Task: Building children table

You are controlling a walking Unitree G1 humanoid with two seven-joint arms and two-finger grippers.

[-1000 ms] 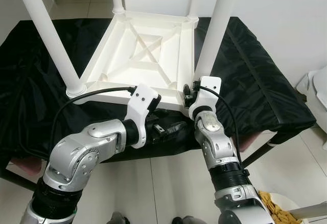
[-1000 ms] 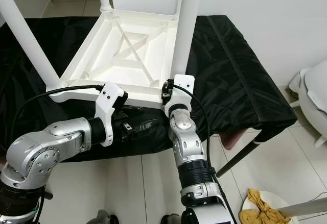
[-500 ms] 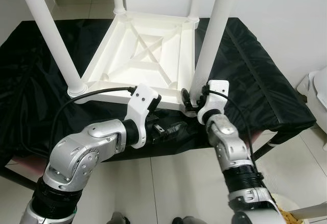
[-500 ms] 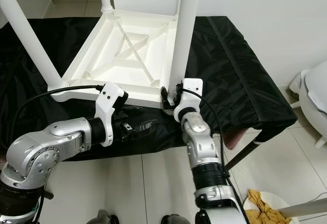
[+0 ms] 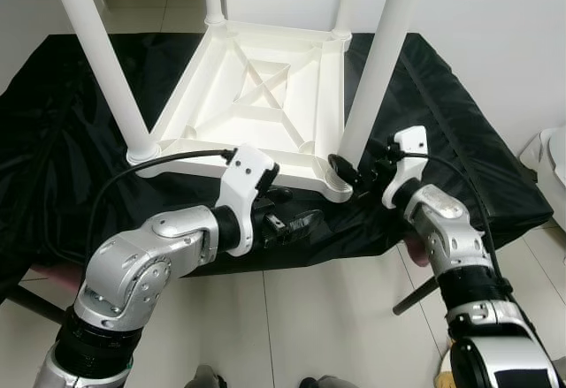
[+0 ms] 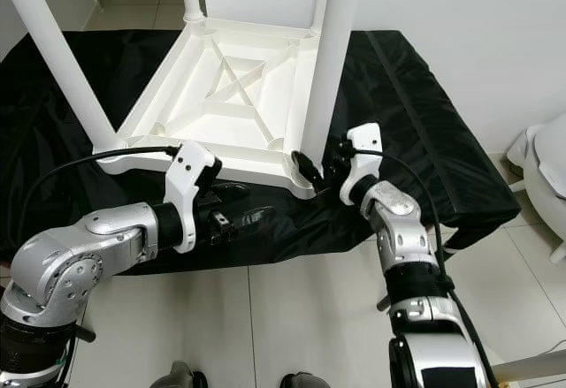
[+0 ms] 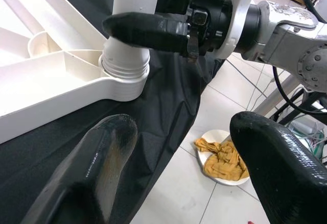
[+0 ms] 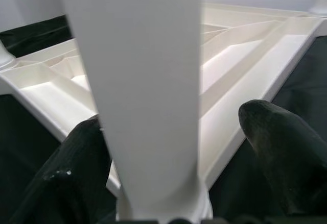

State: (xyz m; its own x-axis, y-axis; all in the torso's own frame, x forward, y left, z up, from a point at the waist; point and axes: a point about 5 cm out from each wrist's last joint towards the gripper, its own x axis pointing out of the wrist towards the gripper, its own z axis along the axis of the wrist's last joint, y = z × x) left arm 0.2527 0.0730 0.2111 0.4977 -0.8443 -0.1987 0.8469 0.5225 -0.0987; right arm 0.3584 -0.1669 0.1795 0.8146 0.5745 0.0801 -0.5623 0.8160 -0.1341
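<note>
A white children's table (image 5: 265, 96) lies upside down on a black cloth, its legs pointing up. My right gripper (image 5: 358, 167) reaches in from the right at the foot of the near right leg (image 5: 376, 70). It is open, with one black finger (image 8: 76, 173) close beside the leg (image 8: 138, 81) and the other (image 8: 286, 147) standing apart from it. My left gripper (image 5: 296, 223) hovers open just below the table's near rim, left of that leg's threaded collar (image 7: 125, 66). Nothing is between its fingers (image 7: 102, 163).
The black cloth (image 5: 71, 140) covers a low stand with a dark metal leg (image 5: 416, 291) at the near right. A plate with a yellow rag (image 7: 219, 152) sits on the tiled floor. A white fixture (image 5: 553, 154) stands at the far right.
My right arm has swung out to the right, so its gripper now meets the near right leg from the side rather than from the front. The left arm has stayed put.
</note>
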